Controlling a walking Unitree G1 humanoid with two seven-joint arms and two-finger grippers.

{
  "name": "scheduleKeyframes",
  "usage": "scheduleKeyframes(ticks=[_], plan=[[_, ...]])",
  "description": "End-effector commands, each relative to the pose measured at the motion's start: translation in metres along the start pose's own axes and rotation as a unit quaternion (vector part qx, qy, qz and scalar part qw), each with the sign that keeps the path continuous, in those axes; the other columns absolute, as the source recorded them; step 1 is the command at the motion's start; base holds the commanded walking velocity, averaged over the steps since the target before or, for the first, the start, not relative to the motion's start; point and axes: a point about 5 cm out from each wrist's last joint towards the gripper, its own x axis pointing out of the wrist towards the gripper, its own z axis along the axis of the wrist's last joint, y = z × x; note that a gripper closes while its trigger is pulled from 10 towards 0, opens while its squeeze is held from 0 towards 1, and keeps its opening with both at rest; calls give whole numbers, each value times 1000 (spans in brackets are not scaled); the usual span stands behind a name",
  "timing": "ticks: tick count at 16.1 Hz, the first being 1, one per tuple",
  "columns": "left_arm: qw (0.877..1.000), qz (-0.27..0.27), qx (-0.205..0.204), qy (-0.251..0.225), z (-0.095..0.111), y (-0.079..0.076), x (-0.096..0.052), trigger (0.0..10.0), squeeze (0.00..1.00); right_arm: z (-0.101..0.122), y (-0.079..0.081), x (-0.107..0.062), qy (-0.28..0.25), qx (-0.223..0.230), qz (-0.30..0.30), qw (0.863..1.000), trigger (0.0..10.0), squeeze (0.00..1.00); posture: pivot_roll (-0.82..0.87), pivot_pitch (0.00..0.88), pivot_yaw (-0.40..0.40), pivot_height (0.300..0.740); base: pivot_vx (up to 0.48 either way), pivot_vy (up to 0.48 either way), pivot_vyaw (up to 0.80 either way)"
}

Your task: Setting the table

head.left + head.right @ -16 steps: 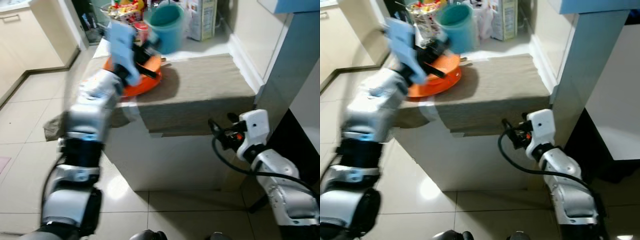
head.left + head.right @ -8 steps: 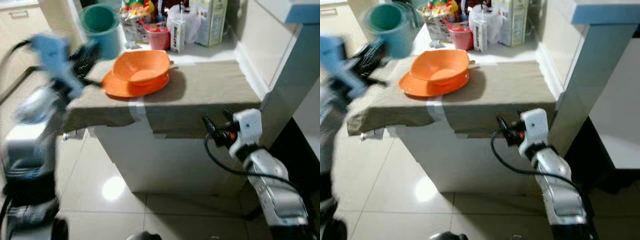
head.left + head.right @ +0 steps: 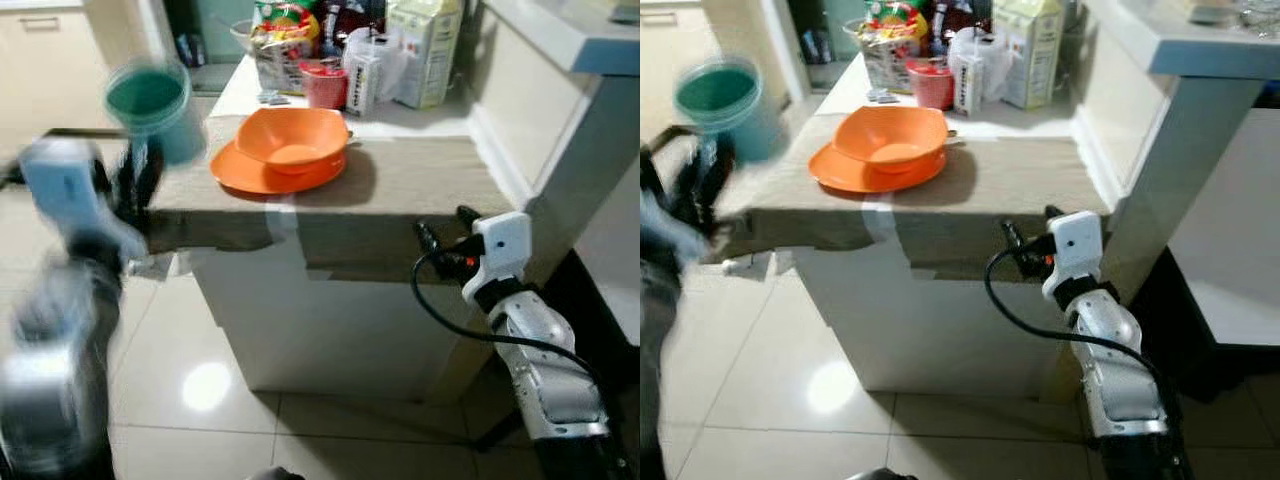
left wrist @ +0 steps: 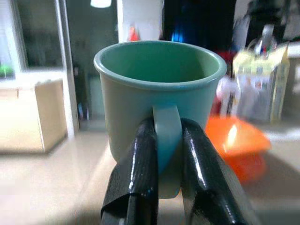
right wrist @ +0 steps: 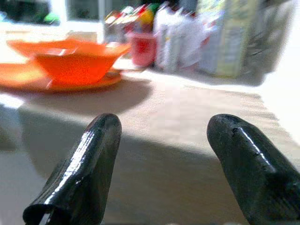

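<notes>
counter (image 3: pixel 400 200) is the landmark: white block with a grey-brown cloth (image 3: pixel 420 185) laid over its top, cloth edge hanging down the near face. pale tiled floor (image 3: pixel 200 400) around its base.

left arm (image 3: pixel 60 300) stands off the counter's left end, heavily blurred. right arm (image 3: pixel 530 350) sits low against the counter's near face, toward its right corner.

orange plate (image 3: pixel 265 172) on the cloth, at the counter's left part, with an orange bowl (image 3: pixel 292 138) sitting in it. behind them, at the counter's far edge: a pink cup (image 3: pixel 324 85), a white bag (image 3: pixel 375 65), a carton (image 3: pixel 425 50), a basket of packets (image 3: pixel 280 40).

teal mug (image 4: pixel 157 103), upright, is held in the air just off the counter's left end, beside the plate and not touching it. left gripper (image 4: pixel 164 140) is closed on the mug's handle, one black finger (image 4: pixel 138 164) pressed to each side of the loop.

right gripper (image 5: pixel 164 154) is level with the counter's top at its near edge, fingers spread wide apart with nothing between them, pointing across the cloth toward the white bag and carton.
</notes>
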Motion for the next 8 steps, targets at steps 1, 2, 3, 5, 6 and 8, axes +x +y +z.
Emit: scheduleKeyframes(ticks=[1,2,3,5,6,8], plan=[[1000,6,1,1,-3,-5,-5,0,0,5,5,0,-18,0,-7,1000,10000,0,-73,0,60,740,0,0,0],[1000,15,-11,24,-15,-8,-14,0,0,4,10,-3,-22,2,-8,1000,10000,0,-73,0,61,740,0,0,0],[998,19,-15,49,-25,-11,-25,0,0,3,14,-9,-21,2,-7,1000,10000,0,-77,0,64,740,0,0,0],[997,22,-19,77,-32,-14,-44,0,0,-1,13,-21,-10,1,-1,1000,10000,0,-87,0,65,740,0,0,0],[994,15,-24,110,-40,-20,-61,0,0,-6,13,-35,7,-5,11,1000,10000,0,-93,0,65,740,0,0,0],[991,13,-18,129,-49,-28,-70,0,0,-11,14,-45,22,-2,15,1000,10000,0,-102,0,64,740,0,0,0]])
